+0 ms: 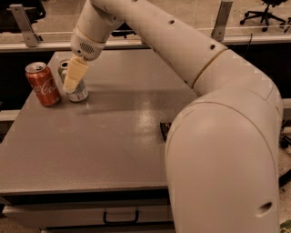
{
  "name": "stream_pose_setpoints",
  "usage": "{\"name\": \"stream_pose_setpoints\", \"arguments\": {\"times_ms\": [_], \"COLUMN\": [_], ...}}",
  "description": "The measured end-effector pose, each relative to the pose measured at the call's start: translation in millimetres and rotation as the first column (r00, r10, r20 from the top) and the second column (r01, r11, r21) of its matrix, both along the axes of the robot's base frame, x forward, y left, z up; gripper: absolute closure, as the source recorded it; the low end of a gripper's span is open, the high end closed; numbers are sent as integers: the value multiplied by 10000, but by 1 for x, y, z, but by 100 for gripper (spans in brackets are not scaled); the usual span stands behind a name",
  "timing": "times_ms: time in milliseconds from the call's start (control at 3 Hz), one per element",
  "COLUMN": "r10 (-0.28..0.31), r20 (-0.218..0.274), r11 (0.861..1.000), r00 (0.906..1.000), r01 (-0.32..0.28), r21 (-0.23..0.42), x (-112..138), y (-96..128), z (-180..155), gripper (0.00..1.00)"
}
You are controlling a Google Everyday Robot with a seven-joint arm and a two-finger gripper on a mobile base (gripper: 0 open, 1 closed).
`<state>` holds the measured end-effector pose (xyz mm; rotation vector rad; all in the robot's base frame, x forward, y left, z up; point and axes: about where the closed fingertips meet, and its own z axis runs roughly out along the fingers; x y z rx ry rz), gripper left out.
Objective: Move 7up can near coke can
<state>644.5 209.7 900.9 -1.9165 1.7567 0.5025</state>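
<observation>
It looks like an office. The gripper (75, 78) hangs at the far left corner of a grey desk (113, 136). Below it, on the near front of the desk, is a drawer with a dark pull handle (120, 216). Just beyond the gripper runs a low partition rail held by metal brackets (22, 25). Far off to the gripper's right in the view, past that rail, a wheeled office chair (267, 10) stands on pale floor.
</observation>
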Motion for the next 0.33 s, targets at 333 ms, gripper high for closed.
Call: {"name": "stream_pose_setpoints", "arguments": {"times_ms": [333], "r10": [1], "r20": [-1], "r11": [10000], "r00": [10000], "r01": [-1], "r21": [-1], "x": [0], "y": [0], "z": [0], "gripper": [0]}}
